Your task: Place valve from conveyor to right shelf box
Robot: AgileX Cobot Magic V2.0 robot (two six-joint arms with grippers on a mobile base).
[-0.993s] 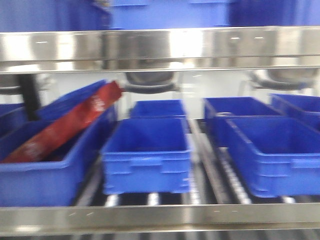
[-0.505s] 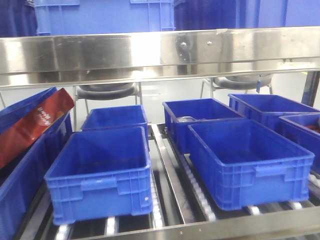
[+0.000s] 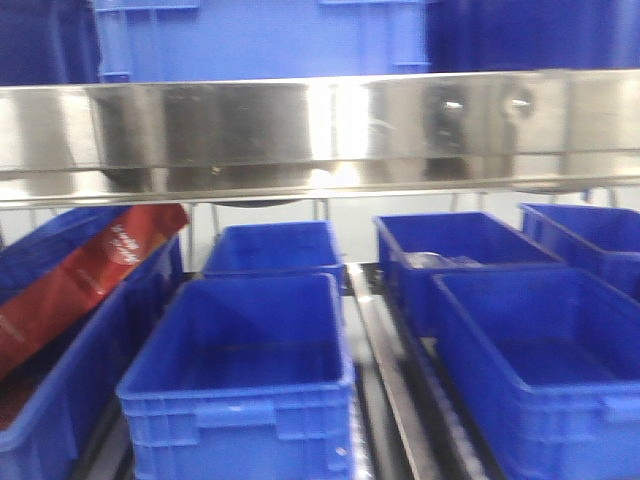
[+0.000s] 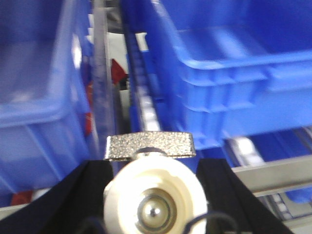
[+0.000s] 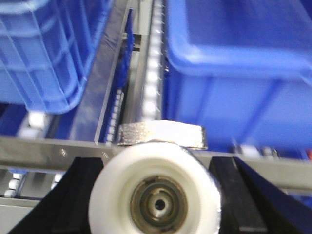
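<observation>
Each wrist view shows a valve end-on between black fingers. My left gripper (image 4: 152, 168) is shut on a valve (image 4: 156, 195) with a cream-white cap and a rough silver lever (image 4: 150, 146) on top. My right gripper (image 5: 157, 168) is shut on a second valve (image 5: 156, 200), white-capped, its silver lever (image 5: 163, 135) pointing up. Both are held in front of a shelf of blue boxes, at the level of its steel front rail (image 5: 44, 151). The front view shows a box (image 3: 560, 370) at the shelf's right front. The conveyor is out of view.
A steel beam (image 3: 320, 130) crosses above the shelf opening. Under it stand a front middle box (image 3: 240, 400), two rear boxes (image 3: 275, 250) (image 3: 460, 250) and a left box holding a red bag (image 3: 80, 290). Roller tracks (image 5: 152, 73) run between the boxes.
The front view has shifted. The boxes now appear larger and further right, and the steel beam sits lower in the frame. Neither gripper shows in that view.
</observation>
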